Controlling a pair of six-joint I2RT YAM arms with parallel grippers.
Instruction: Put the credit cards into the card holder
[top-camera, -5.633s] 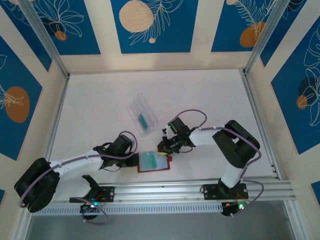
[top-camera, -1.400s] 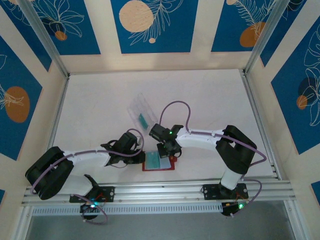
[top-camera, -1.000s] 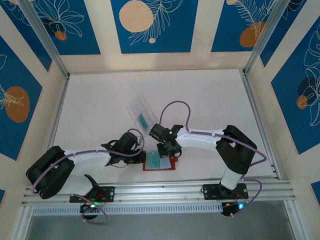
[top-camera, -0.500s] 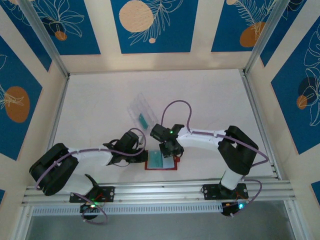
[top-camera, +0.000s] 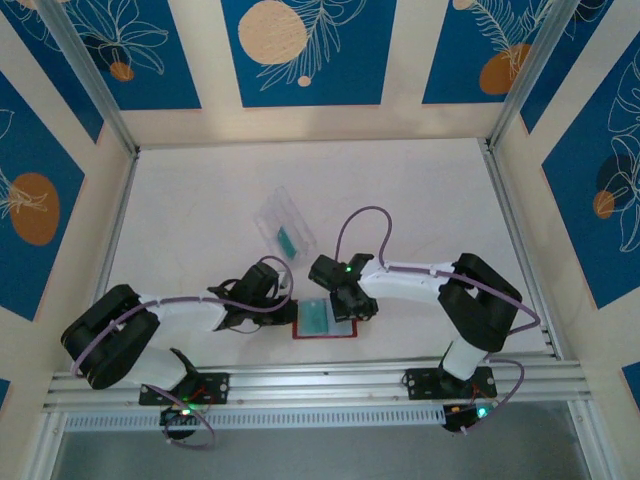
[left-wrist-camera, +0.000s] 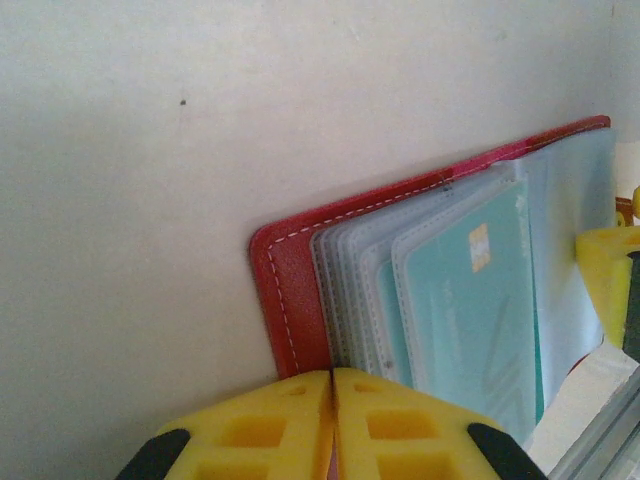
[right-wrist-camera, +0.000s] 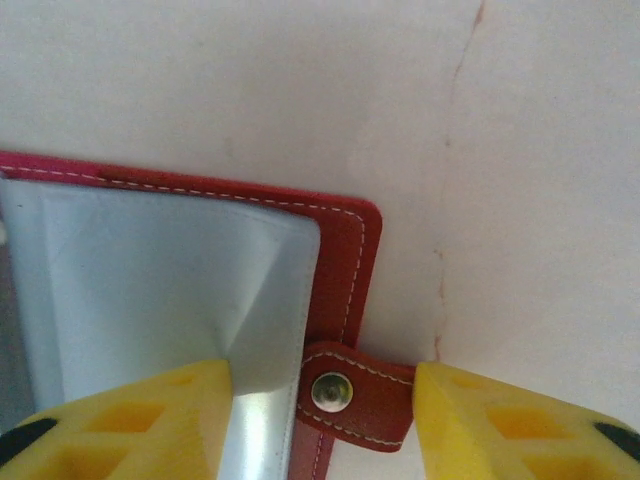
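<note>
While the left gripper (top-camera: 287, 312) is still clamping shut on the left edge of the card holder (top-camera: 325, 334), the right gripper (top-camera: 356, 308) is the one doing the changing here. A second ago its fingers were closed right over the middle of the card holder. Now they're standing apart, and it's hanging at the card holder's right edge instead. From the right wrist you can see the yellow fingers (right-wrist-camera: 120, 415) straddling the little red snap tab (right-wrist-camera: 350, 395), though I can't tell if they're brushing it.

The card holder is lying open on the white table (top-camera: 400, 200), sitting a touch further right than a few seconds back. One credit card (left-wrist-camera: 470, 300) is sitting tucked in a clear sleeve (left-wrist-camera: 570, 250) inside it. A second credit card (top-camera: 285, 240) is lying in the clear case (top-camera: 277, 212), off beyond the card holder's far-left corner, same spot as before.
</note>
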